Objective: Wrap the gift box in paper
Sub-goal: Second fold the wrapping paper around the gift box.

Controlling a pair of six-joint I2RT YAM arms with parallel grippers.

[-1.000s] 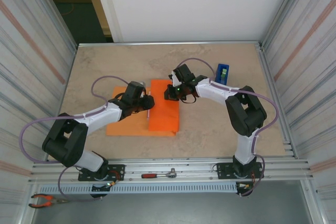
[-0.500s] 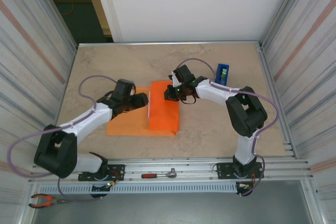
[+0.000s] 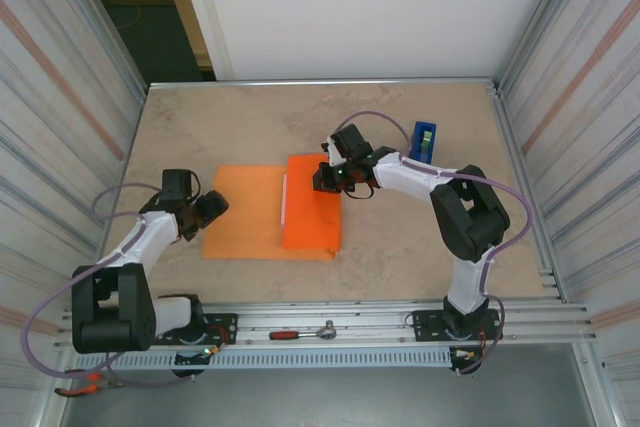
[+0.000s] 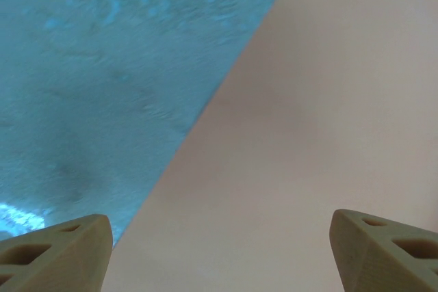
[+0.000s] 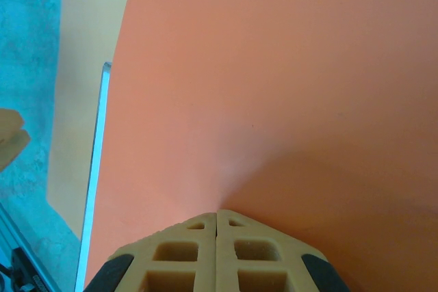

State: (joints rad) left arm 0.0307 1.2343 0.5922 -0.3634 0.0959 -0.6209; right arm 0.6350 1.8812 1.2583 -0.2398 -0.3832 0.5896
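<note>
The orange paper [image 3: 245, 212] lies flat on the table, and its right part is folded over the gift box into a squarish orange parcel [image 3: 312, 202]. The box itself is covered; a thin pale edge [image 3: 284, 199] shows along the fold. My right gripper [image 3: 322, 179] is shut, its tips [image 5: 217, 213] pressed down on the folded paper [image 5: 274, 66] at the parcel's far right corner. My left gripper [image 3: 210, 207] stands open at the paper's left edge, holding nothing. In the left wrist view its gripper [image 4: 219, 251] hovers over the paper [image 4: 308, 135], wide apart.
An upright blue tape dispenser [image 3: 423, 140] stands behind the right arm. A red-handled ratchet [image 3: 300, 332] lies on the front rail and pliers [image 3: 85, 382] at the lower left. Metal walls close in the table on both sides.
My left gripper opened, let go of the paper at the fold and drew back leftward to the sheet's left edge. The right gripper stayed shut on the parcel.
</note>
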